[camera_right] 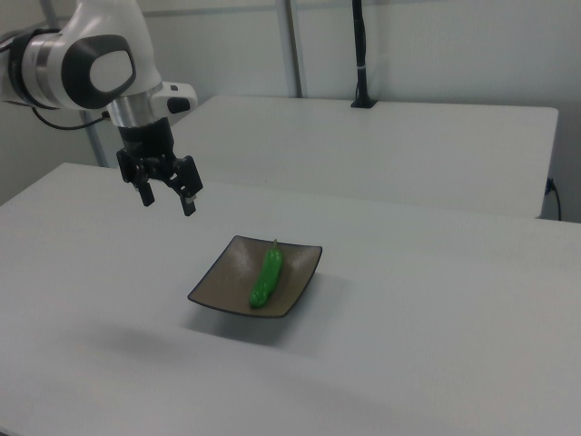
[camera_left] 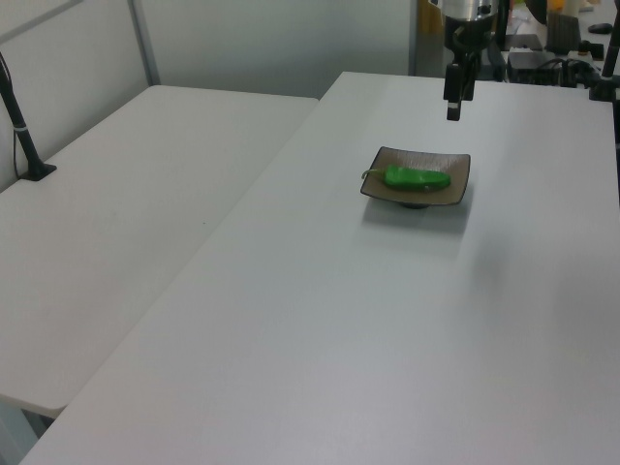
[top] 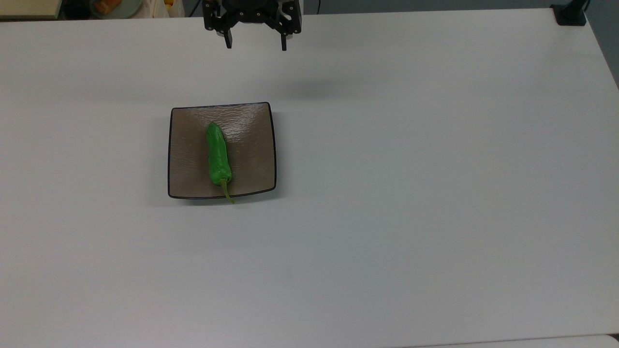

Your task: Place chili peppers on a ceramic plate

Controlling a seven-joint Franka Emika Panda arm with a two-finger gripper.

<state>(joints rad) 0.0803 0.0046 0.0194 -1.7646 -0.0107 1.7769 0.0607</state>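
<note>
Item count: one chili pepper (top: pixel 217 153), one ceramic plate (top: pixel 186 145), one gripper (top: pixel 255 46), two white tables (top: pixel 411 193). The chili pepper lies flat on the ceramic plate, slightly toward the top view's left of the plate centre, its long axis running up and down in the top view. Its blunt end points toward the gripper side; its thin stem (top: pixel 226 191) points the opposite way and crosses the plate's black rim. The ceramic plate rests directly on the table. The gripper hangs in the air above the table, well apart from the plate and beyond its far edge, near the top view's upper border. Its two fingers are spread wide, point downward, and grasp nothing. In the right view, the gripper (camera_right: pixel 167 201) sits up and toward the right view's left of the plate (camera_right: pixel 222 289) and pepper (camera_right: pixel 265 276).
</note>
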